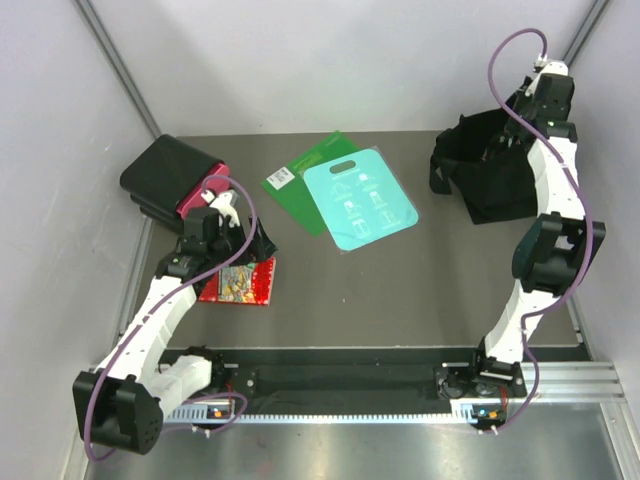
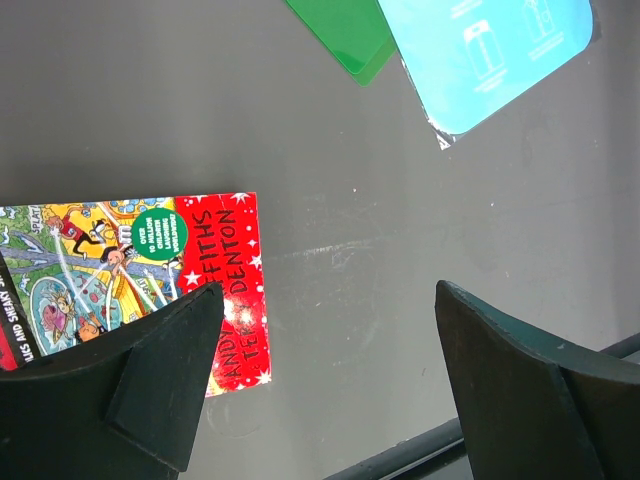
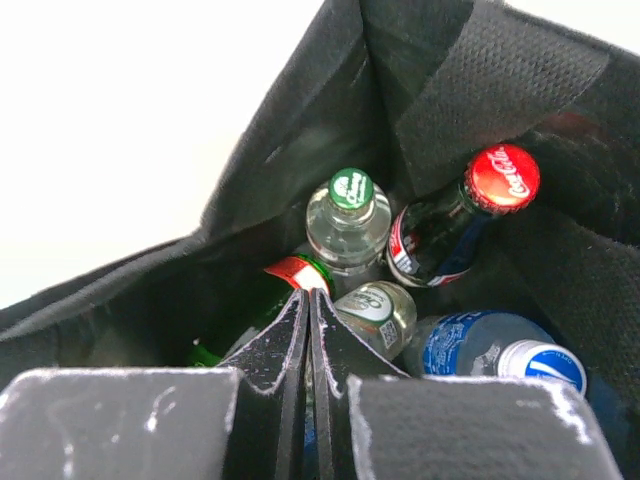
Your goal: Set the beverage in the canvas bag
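Observation:
The black canvas bag (image 1: 488, 178) stands at the far right of the table. In the right wrist view its soft walls (image 3: 300, 150) surround several beverage bottles: a clear one with a green cap (image 3: 349, 213), a cola bottle with a red cap (image 3: 470, 215), a green bottle (image 3: 262, 305), a clear bottle lying down (image 3: 378, 310) and a blue-labelled one (image 3: 490, 352). My right gripper (image 3: 308, 296) is shut and empty, just above the bottles inside the bag's mouth; it also shows in the top view (image 1: 512, 135). My left gripper (image 2: 330, 300) is open and empty over the table.
A red picture book (image 1: 240, 281) lies under my left gripper's left finger (image 2: 150, 380). A black hard case with a red edge (image 1: 172, 180) sits at the far left. A green sheet (image 1: 300, 185) and a teal sheet (image 1: 360, 205) lie mid-table.

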`<move>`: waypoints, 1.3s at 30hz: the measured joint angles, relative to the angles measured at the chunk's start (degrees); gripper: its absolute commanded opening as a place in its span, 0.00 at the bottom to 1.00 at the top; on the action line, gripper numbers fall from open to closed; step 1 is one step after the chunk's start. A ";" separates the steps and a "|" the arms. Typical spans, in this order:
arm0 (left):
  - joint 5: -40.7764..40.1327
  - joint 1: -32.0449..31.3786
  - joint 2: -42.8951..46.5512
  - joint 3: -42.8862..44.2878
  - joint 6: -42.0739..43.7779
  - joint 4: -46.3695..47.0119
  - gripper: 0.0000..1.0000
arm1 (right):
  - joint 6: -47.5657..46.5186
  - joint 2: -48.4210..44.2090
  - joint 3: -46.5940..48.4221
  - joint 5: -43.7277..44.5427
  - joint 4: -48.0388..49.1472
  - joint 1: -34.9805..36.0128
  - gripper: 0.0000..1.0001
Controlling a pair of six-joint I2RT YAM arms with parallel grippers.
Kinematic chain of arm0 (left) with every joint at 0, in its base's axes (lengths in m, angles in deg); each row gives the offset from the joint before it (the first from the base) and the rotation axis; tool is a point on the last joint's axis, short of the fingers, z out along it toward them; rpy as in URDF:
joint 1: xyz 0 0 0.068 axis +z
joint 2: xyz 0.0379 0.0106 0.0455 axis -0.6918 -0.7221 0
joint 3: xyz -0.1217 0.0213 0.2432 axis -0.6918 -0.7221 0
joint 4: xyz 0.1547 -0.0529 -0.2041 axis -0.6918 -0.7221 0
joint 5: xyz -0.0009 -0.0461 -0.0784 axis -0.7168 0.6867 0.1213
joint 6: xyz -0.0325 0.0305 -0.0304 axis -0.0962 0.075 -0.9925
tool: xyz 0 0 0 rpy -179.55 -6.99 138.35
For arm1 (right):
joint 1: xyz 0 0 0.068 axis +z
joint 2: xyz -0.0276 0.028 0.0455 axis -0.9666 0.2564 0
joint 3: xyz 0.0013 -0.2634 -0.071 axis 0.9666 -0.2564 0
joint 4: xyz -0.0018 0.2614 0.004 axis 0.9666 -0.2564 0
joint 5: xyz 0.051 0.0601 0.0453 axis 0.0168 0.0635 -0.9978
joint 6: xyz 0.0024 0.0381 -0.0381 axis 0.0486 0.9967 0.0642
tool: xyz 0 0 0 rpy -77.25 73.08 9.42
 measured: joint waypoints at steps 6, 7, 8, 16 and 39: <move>0.00 0.00 0.00 0.00 0.00 0.04 0.91 | 2.75 -0.04 6.58 -1.97 -5.22 0.02 0.01; 0.00 0.00 0.00 0.00 0.00 0.07 0.91 | 3.41 -0.52 7.13 -2.38 -5.51 0.02 0.03; 0.00 0.00 0.00 0.00 0.00 0.17 0.91 | 4.00 -1.36 7.15 -2.84 -5.99 0.07 0.04; 1.60 0.00 -1.42 2.25 -2.54 1.73 0.91 | 6.95 -14.23 -1.03 -4.50 -10.49 4.90 0.41; 14.99 0.00 -1.84 23.63 -2.14 3.72 0.99 | 19.19 -55.58 -41.88 -10.99 -4.35 26.75 0.99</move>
